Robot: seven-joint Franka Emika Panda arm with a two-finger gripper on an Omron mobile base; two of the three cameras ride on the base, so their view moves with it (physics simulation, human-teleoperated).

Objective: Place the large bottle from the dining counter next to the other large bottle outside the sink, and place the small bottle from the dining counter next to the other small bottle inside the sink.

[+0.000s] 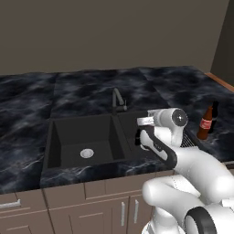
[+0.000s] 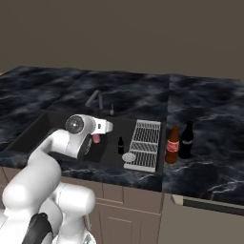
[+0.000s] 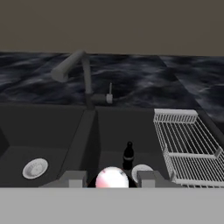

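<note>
My gripper hangs over the right basin of the black sink, shut on the small pink bottle. From the hand view, that pink bottle sits between the fingertips. Just beyond it the tiny dark bottle stands upright on the basin floor by a silver drain. This dark small bottle is to the right of the gripper, apart from it. On the counter right of the sink, the brown red-labelled bottle stands beside the tall black bottle.
A white wire rack covers the right side of the right basin. The dark curved faucet rises behind the divider between the basins. The left basin has its own drain. Black marble counter surrounds the sink.
</note>
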